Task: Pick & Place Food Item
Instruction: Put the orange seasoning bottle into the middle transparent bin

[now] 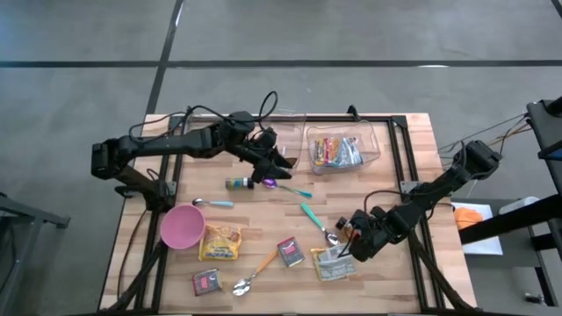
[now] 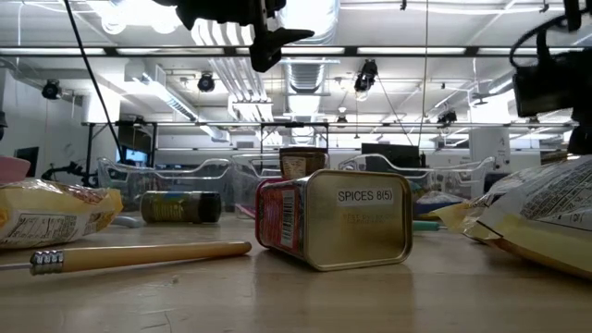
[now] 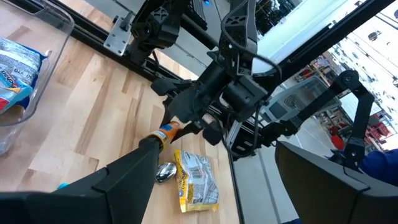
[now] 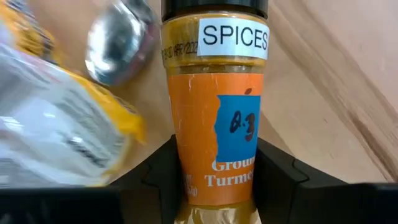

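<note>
An orange turmeric jar (image 4: 214,124) with a black cap and a white "SPICES" label sits between the fingers of my right gripper (image 1: 349,239), near the table's front right. In the left wrist view the jar (image 3: 166,132) shows under that gripper. A metal spoon (image 4: 118,40) and a yellow-and-silver snack bag (image 1: 332,263) lie on the wood right beside it. My left gripper (image 1: 279,164) hangs open in the air over the table's far middle, close to the clear bin (image 1: 373,158), with nothing between its fingers (image 3: 124,180). My right gripper pinches the jar's orange body (image 4: 186,168) between its two fingers (image 4: 277,180), on the half away from the cap. The fingers come steeply from above and lie across the jar. Whether the jar is clear of the table, I cannot tell.
The clear bin holds snack packets. A pink bowl (image 1: 183,226), a yellow bag (image 1: 219,243), two spice tins (image 1: 291,252) (image 1: 207,281), a wooden-handled spoon (image 1: 255,274), a dark green jar (image 1: 239,183) and teal-handled spoons (image 1: 309,213) lie scattered over the wooden top.
</note>
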Robot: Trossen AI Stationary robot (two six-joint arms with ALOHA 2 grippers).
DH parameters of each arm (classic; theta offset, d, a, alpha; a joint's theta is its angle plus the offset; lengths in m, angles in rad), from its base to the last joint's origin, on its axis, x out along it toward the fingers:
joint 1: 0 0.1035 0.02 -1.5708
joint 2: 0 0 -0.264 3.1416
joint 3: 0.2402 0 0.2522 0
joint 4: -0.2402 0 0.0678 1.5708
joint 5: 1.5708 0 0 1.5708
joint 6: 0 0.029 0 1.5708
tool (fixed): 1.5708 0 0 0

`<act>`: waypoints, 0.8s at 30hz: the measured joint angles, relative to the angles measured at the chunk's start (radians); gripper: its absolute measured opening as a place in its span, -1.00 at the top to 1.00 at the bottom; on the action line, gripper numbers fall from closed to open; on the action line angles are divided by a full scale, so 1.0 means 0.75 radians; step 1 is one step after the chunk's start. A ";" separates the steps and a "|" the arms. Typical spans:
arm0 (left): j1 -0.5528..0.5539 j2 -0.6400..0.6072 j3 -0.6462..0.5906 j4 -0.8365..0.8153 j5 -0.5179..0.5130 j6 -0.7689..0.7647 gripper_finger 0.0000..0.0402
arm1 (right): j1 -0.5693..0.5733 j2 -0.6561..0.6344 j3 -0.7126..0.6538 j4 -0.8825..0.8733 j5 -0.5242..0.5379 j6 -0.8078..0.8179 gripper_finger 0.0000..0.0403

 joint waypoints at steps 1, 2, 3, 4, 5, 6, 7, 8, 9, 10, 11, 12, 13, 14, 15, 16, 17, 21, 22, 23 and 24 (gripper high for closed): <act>0.000 0.000 0.000 0.000 0.003 0.000 -0.63 | 0.001 -0.012 0.000 0.000 0.010 0.005 0.27; 0.000 -0.001 0.000 0.000 0.005 0.000 -0.63 | 0.002 -0.021 0.000 0.000 0.022 0.008 0.27; 0.000 -0.002 0.001 -0.004 0.006 0.000 -0.63 | 0.002 -0.030 0.000 0.002 0.034 0.009 0.27; 0.000 -0.003 0.000 -0.004 0.016 0.001 -0.63 | 0.002 -0.041 0.000 0.004 0.041 0.008 0.27; 0.000 -0.003 0.000 -0.004 0.031 0.002 -0.63 | 0.002 -0.054 0.001 0.007 0.052 0.006 0.27; 0.001 -0.003 0.000 -0.009 0.048 0.005 -0.63 | 0.002 -0.068 0.002 0.012 0.061 0.002 0.27; 0.001 -0.003 0.001 -0.011 0.070 0.012 -0.63 | 0.001 -0.083 0.003 0.021 0.072 -0.015 0.27; 0.001 -0.003 0.001 -0.012 0.080 0.036 -0.63 | 0.000 -0.100 0.003 0.036 0.073 -0.037 0.27; -0.004 -0.003 0.001 -0.013 0.084 0.068 -0.63 | 0.000 -0.118 0.004 0.052 0.078 -0.063 0.27; -0.011 -0.003 0.000 -0.013 0.085 0.102 -0.63 | -0.004 -0.135 0.012 0.064 0.086 -0.088 0.27; -0.015 -0.003 0.001 -0.014 0.086 0.137 -0.63 | -0.009 -0.151 0.024 0.071 0.092 -0.107 0.27; -0.019 -0.003 0.001 -0.017 0.086 0.175 -0.63 | -0.015 -0.169 0.037 0.075 0.099 -0.131 0.27; -0.022 -0.003 0.001 -0.019 0.087 0.207 -0.63 | -0.024 -0.186 0.048 0.074 0.102 -0.154 0.27; -0.023 -0.003 0.001 -0.018 0.088 0.236 -0.63 | -0.035 -0.202 0.061 0.070 0.107 -0.175 0.27; -0.023 -0.003 0.001 -0.019 0.089 0.257 -0.63 | -0.049 -0.217 0.072 0.071 0.112 -0.197 0.27; -0.023 -0.003 0.001 -0.018 0.089 0.277 -0.63 | -0.064 -0.232 0.084 0.071 0.123 -0.216 0.27; -0.023 -0.003 0.001 -0.018 0.088 0.296 -0.63 | -0.082 -0.246 0.096 0.069 0.142 -0.235 0.27; -0.027 -0.003 0.002 -0.013 0.064 0.353 -0.63 | -0.184 -0.285 0.160 0.071 0.197 -0.367 0.27; -0.029 -0.003 0.002 -0.013 0.064 0.360 -0.63 | -0.214 -0.290 0.179 0.071 0.202 -0.408 0.27; -0.030 -0.003 0.002 -0.012 0.064 0.362 -0.63 | -0.246 -0.291 0.199 0.071 0.202 -0.448 0.27; -0.030 -0.003 0.002 -0.010 0.064 0.363 -0.63 | -0.274 -0.291 0.223 0.071 0.202 -0.488 0.27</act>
